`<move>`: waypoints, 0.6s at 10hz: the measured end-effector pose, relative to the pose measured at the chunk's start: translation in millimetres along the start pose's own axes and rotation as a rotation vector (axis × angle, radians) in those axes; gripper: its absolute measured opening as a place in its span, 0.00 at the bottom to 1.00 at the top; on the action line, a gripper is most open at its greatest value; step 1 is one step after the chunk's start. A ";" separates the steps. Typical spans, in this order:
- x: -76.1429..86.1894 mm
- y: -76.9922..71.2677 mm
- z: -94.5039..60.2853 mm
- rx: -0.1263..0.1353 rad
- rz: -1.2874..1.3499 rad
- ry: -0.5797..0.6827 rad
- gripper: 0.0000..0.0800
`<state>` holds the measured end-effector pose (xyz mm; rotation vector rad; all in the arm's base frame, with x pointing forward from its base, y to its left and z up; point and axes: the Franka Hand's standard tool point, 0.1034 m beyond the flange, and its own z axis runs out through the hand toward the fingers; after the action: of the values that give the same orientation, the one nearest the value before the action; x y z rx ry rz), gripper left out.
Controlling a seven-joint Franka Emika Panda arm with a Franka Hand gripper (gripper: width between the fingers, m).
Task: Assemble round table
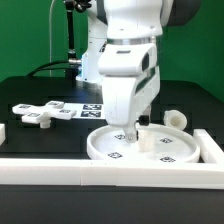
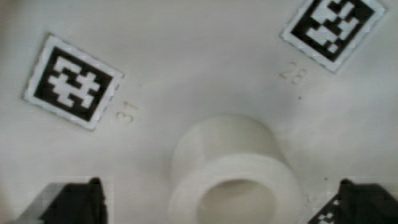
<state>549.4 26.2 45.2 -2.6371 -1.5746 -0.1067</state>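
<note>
The large rimmed disc top point(image 1: 165, 150) lies flat at the front of the table, and its marked face fills the wrist view point(image 2: 196, 80). The short cylindrical leg point(image 2: 235, 170) stands upright on it, seen end-on. My gripper point(image 1: 133, 133) reaches down over the disc's middle. In the wrist view the gripper point(image 2: 217, 205) is open, with its two dark fingertips point(image 2: 71, 205) on either side of the leg and a gap on each side. The flat cross-shaped base point(image 1: 45, 113) lies on the table at the exterior view's left.
Long white border bars run along the front point(image 1: 100, 172) and the exterior view's right point(image 1: 212, 146). A small white round piece point(image 1: 175, 118) sits just beyond the disc on the right. The marker board point(image 1: 92, 108) lies behind the disc.
</note>
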 end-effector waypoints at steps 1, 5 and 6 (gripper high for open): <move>1.2 -7.8 -10.9 -0.024 0.074 0.007 0.81; 26.9 -43.9 -16.1 -0.040 0.222 0.019 0.81; 24.5 -40.8 -16.9 -0.042 0.232 0.020 0.81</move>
<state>524.7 65.3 65.3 -2.8183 -1.2619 -0.1536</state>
